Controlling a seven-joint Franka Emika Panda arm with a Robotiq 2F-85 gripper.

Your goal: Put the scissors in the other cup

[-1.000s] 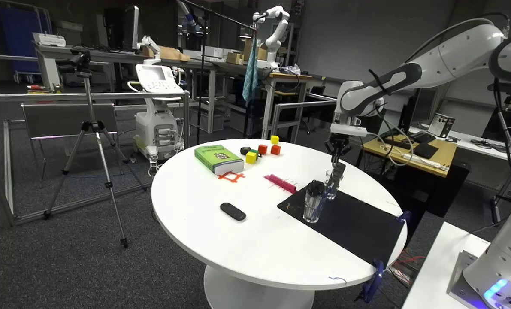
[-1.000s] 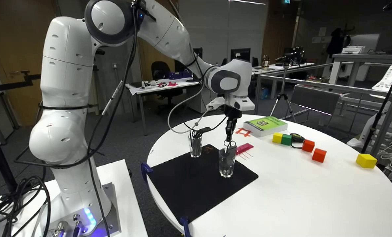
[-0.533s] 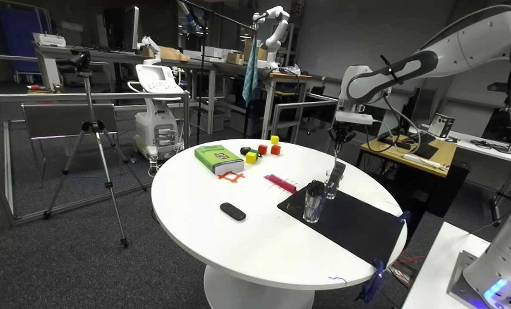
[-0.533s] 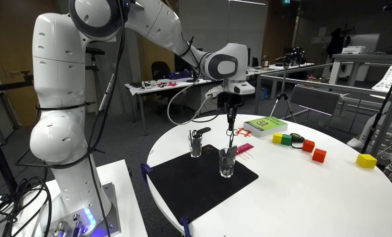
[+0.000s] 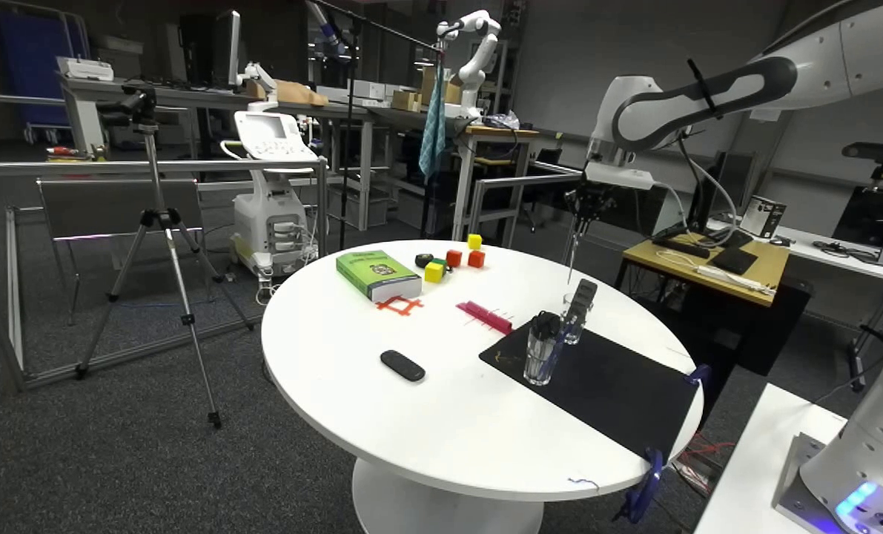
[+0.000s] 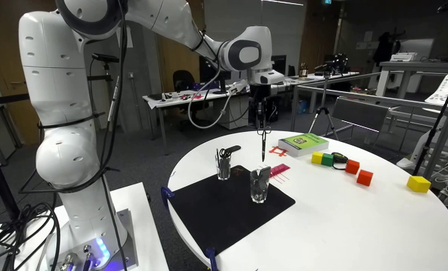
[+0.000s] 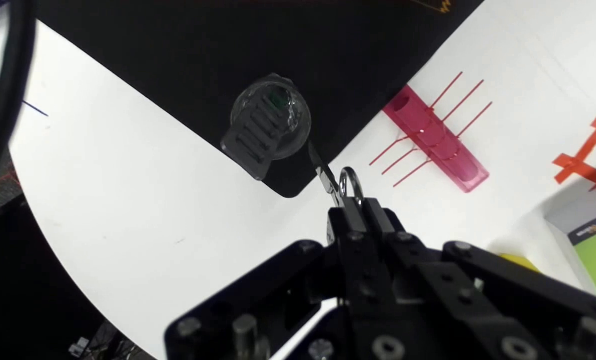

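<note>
My gripper is shut on the handle loops of slim metal scissors. It also shows in both exterior views. The scissors hang blades down, tips above the rim of a clear glass cup, in both exterior views. That cup holds a dark grey slotted utensil; from above it shows in the wrist view. A second clear cup holds several items with black handles. This second cup is out of the wrist view.
Both cups stand on a black mat clamped to the round white table. A pink holder with thin sticks lies beside the mat. A green book, coloured blocks and a black oblong object lie further off.
My gripper has risen with the scissors. One second ago they were down in the cup with the slotted utensil; now they hang above it. The cups have not moved.
</note>
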